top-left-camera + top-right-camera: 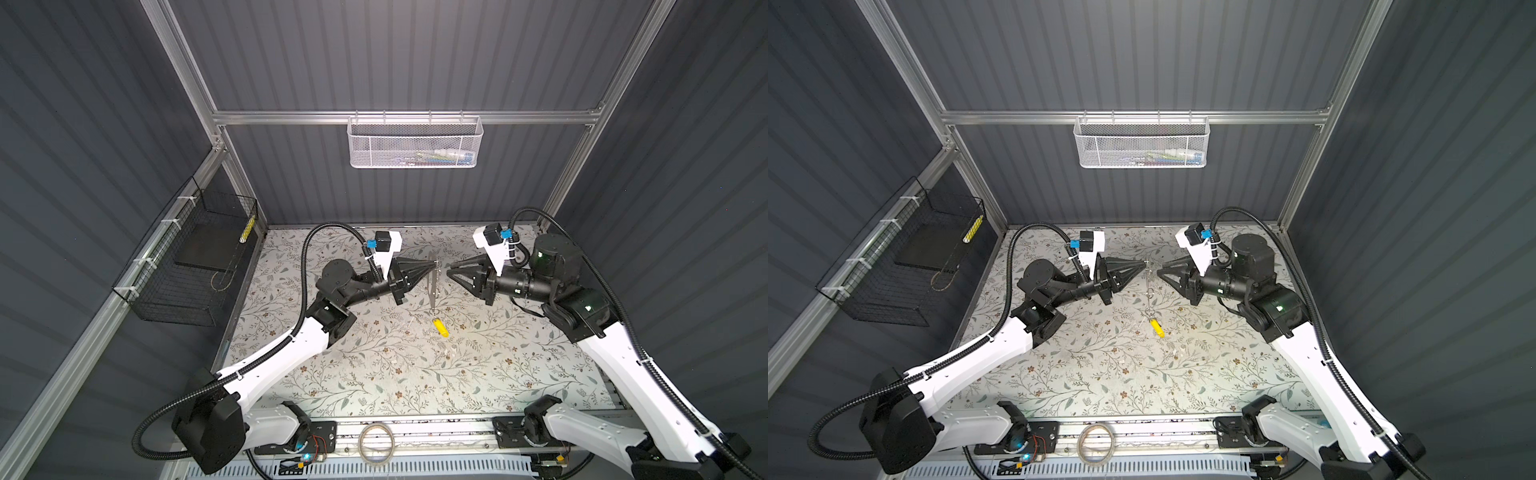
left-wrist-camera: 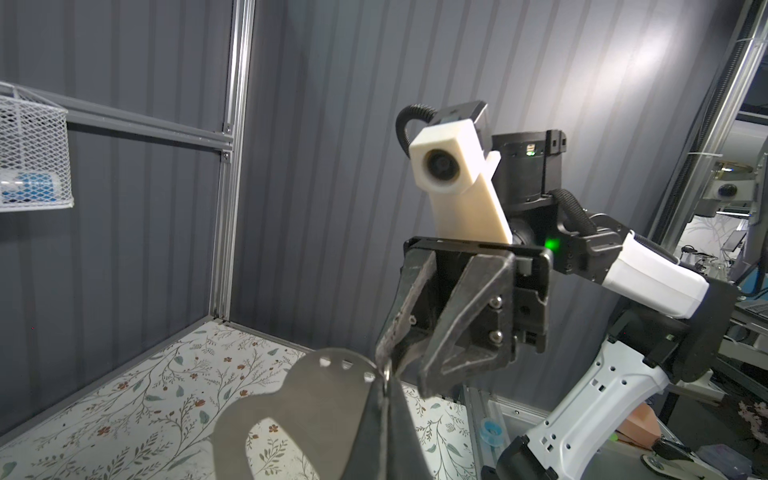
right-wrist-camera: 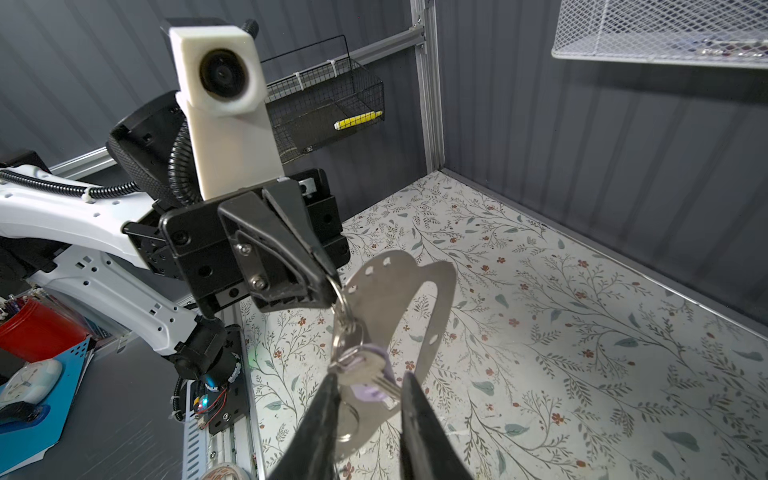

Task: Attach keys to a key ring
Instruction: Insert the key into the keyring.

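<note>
Left gripper (image 1: pixel 433 263) clamps the key ring (image 3: pixel 436 291) by its narrow end, hanging it over the table (image 1: pixel 374 374). At its 3 o'clock the right gripper (image 1: pixel 449 271) stands part open just short of the dangling lilac key (image 3: pixel 365 368). It should probably back off straight, without snagging. The yellow key (image 1: pixel 440 326) lies at 6 o'clock. The ring is a flat, dull-grey lobed plate with a cutout.

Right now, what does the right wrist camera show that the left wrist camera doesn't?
Only the right wrist view: the lilac key and the black wire basket. Only the left wrist view: the right arm's wrist camera. Both: the key ring hanging from the shut left gripper, the open right gripper facing it, and the white mesh basket.
</note>
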Available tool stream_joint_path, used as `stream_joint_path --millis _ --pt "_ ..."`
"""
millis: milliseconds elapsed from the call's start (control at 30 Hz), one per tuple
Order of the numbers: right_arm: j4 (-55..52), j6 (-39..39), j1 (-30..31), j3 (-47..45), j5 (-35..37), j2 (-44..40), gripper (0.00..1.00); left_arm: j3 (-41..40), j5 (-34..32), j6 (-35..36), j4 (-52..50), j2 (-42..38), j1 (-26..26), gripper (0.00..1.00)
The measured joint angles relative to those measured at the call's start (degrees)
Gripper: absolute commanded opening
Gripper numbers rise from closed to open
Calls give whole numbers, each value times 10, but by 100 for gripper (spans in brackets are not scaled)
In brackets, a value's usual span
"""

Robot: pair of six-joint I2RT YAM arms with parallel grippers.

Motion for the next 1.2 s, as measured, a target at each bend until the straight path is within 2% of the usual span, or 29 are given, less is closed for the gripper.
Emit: stream_joint_path --millis 233,533,833,1033,1133,1200 --pt "0 1 4 0 6 7 27 -30 -7 -35 82 11 0 0" --pt "21 14 38 0 21 26 25 -40 -16 -68 150 28 0 0" --pt "37 20 44 0 34 38 19 -50 -18 -118 231 67 0 0" --pt "46 19 59 0 34 41 11 -62 -26 -130 264 72 0 0" --pt "43 12 71 7 32 55 11 -70 -34 -132 274 72 0 0" --pt "40 5 78 8 32 64 15 -71 -37 -134 278 74 0 0"
